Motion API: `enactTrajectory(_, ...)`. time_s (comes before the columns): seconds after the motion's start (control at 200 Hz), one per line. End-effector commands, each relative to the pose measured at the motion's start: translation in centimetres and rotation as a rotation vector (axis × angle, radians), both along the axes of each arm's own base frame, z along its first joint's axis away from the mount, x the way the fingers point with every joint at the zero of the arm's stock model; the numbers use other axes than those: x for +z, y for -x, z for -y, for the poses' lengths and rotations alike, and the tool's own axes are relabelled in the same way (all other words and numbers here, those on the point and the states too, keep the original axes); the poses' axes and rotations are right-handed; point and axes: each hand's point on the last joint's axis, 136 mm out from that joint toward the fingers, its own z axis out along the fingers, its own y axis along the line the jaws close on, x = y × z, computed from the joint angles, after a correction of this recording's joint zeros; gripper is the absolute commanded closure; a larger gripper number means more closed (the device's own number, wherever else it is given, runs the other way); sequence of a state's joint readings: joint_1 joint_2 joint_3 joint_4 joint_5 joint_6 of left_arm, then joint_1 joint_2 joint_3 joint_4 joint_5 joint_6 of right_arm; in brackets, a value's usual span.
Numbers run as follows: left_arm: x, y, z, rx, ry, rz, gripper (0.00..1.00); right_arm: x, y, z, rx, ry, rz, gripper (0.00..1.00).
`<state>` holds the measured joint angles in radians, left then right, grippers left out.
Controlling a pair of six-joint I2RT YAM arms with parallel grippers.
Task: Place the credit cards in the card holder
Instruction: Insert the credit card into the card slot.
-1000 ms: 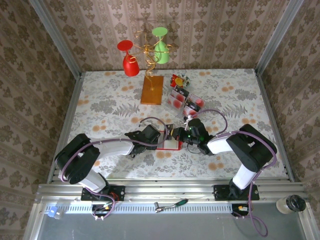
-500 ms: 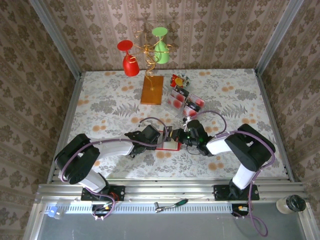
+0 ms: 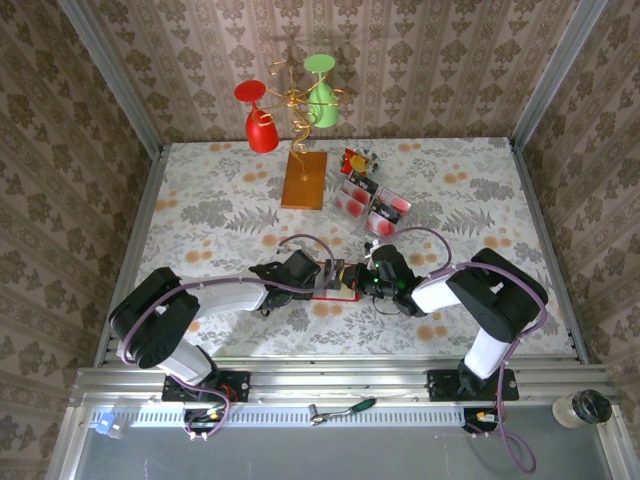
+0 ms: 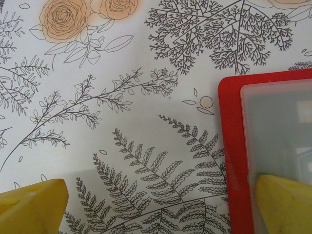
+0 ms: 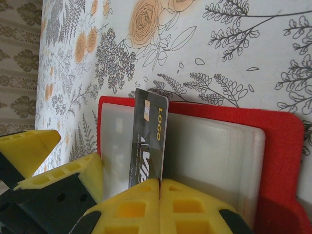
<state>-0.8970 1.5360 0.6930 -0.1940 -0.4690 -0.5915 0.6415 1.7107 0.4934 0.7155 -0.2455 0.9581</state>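
1. From above, I see the card holder (image 3: 343,295) lying flat on the flowered tabletop (image 3: 200,200), near the front and about mid-width. Both arms meet over it, the left jaws at its left end and the right jaws at its right end. They cover most of it, so I cannot tell its long axis here.
2. In the same view, the loose credit cards (image 3: 365,205) lie in a touching cluster farther back and a little right, well apart from the holder. They sit just right of the wooden slab (image 3: 304,180) that carries the gold wire stand (image 3: 300,95). The crinkled wrapper (image 3: 357,160) is just behind them.
3. On the left wrist camera, the left jaws stand wide and hold nothing. One yellow finger (image 4: 29,207) is over bare tabletop, and the other overlaps the holder's frosted pocket (image 4: 282,126). One rounded red corner of the holder shows, with its visible side edge running up and down the picture.
4. On the right wrist camera, the right jaws are pinched tight on the near short end of the held card (image 5: 148,139), which is dark with a yellow "LOGO". Its long axis points away from the jaws, across the holder toward the far red border. The card is tipped up on one long edge rather than lying flat.
5. It sits along the line where two frosted panels meet. I cannot tell whether any edge is inside.
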Motion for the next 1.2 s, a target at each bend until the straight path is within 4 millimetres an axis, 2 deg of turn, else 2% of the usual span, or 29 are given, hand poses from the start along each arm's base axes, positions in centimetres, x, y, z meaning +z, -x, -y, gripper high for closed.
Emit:
enactTrajectory(0.0, -1.1, 1.4, -1.4, 0.002, -0.047, -0.042, 0.0, -1.4, 0.8, 0.6, -0.008, 0.042, -0.034, 1.0)
enactTrajectory(0.495, -1.1, 1.3, -1.4, 0.005, -0.046, -0.039, 0.0, -1.2, 1.8, 1.0, 0.024, 0.098, -0.068, 1.0)
enactTrajectory(0.845, -0.9, 1.4, -1.5, 0.008, -0.042, -0.037, 0.0, -2.5, 2.4, 0.5, 0.055, 0.114, -0.129, 1.0)
enactTrajectory(1.195, -0.9, 1.3, -1.5, 0.009, -0.043, -0.034, 0.0, -2.5, 2.8, 0.5, 0.068, 0.134, -0.144, 1.0)
